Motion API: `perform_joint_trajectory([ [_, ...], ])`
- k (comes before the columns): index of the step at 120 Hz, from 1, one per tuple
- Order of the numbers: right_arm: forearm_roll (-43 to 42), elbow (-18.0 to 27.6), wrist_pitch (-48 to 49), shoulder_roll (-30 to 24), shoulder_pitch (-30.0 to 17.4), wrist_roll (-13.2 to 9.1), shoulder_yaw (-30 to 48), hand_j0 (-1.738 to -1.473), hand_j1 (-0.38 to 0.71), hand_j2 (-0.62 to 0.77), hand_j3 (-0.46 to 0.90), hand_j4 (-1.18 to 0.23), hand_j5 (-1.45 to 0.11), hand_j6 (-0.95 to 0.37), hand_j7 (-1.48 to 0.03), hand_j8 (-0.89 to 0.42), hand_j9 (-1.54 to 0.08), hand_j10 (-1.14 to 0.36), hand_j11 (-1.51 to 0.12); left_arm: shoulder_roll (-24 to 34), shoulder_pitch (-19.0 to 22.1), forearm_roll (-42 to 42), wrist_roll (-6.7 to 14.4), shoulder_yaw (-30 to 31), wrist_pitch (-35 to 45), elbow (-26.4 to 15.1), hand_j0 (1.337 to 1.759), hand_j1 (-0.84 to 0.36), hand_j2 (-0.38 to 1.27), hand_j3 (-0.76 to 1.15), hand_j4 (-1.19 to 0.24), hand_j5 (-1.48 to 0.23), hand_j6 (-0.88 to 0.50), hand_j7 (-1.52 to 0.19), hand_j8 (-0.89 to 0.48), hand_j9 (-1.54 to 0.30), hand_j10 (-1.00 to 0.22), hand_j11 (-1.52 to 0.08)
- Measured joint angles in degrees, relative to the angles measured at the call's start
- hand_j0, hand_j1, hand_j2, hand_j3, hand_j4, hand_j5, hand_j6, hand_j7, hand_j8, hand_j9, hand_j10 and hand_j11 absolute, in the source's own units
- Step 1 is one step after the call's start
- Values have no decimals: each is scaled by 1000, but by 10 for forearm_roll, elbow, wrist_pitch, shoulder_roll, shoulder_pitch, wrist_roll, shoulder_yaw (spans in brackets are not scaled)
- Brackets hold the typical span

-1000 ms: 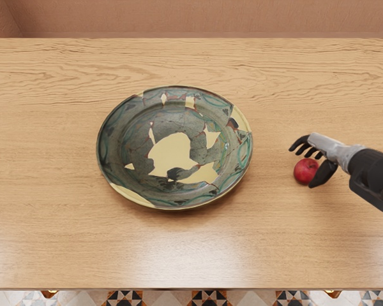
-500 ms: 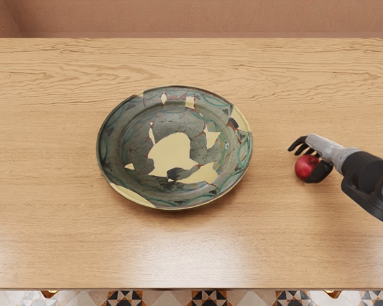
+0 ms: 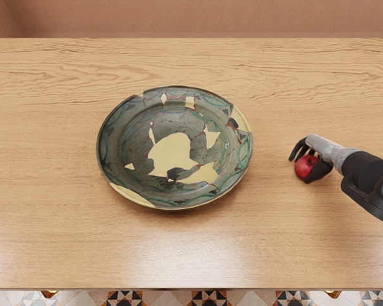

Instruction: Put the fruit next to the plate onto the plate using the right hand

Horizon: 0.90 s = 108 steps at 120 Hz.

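Here, starting at the left, no left arm shows; only bare wooden table [image 3: 51, 229] lies there. Further in sits the plate [image 3: 102, 153], a wide shallow dish with a patchy green and cream glaze, and nothing lies on it. To its right, past a strip of open wood, is the fruit [image 3: 303, 167], small, round and red, near the plate's rim but apart from it. The right hand [image 3: 314, 159] is wrapped around it: the dark fingers [image 3: 298, 148] curl over the top and far side and the thumb closes in from below, so the grip looks clamped on the fruit. Whether the fruit has left the wood I cannot tell. The forearm runs off toward the right edge.

The risk, as I judge it, lies in the hold. A smooth round fruit pinched near the fingertips could squirt out as the hand lifts and roll off across the table. A low carry could also knock it against the plate's raised rim.
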Motion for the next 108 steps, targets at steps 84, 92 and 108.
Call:
perform_joint_trajectory([
  [84,75,14,31,0,102,0,1,-1647,228,185,2,-792,-1264,-402,-1119,-195,-1214,-386,-1228,0,0,0,0,0,0,0,1658,336,2,0,-11,-14,-11,-14,-11,-14,-11,-14],
  [92,89,17,38,7,131,0,1,-1647,232,184,2,-790,-1282,-394,-1124,-186,-1218,-381,-1232,0,0,0,0,0,0,0,1658,336,2,0,-11,-14,-11,-14,-11,-14,-11,-14],
  [108,113,20,49,35,183,0,0,-1648,240,189,2,-787,-1304,-383,-1129,-175,-1223,-372,-1238,0,0,0,0,0,0,0,1658,336,2,0,-11,-14,-11,-14,-11,-14,-11,-14],
])
